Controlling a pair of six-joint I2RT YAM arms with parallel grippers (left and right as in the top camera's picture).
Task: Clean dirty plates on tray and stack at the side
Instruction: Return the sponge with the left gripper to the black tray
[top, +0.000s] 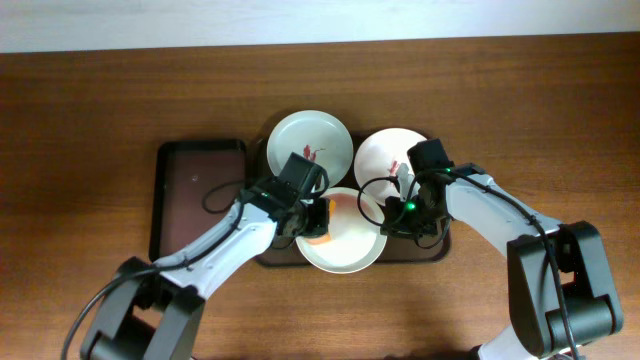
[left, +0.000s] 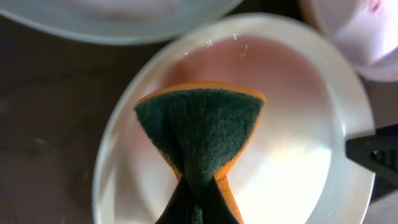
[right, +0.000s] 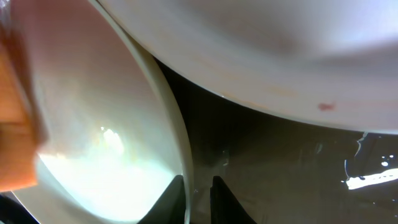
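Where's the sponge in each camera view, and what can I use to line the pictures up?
Overhead: the sponge sits just left of centre, under the left tool, over the front plate.
Left wrist: sponge at centre, green face showing.
Right wrist: sponge is an orange blur at the left edge.
Shared landmark: the front plate's white rim.

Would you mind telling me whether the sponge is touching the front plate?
Can't tell: the left wrist view shows the sponge pinched in the left gripper over the front plate, but not whether it meets the plate's surface.
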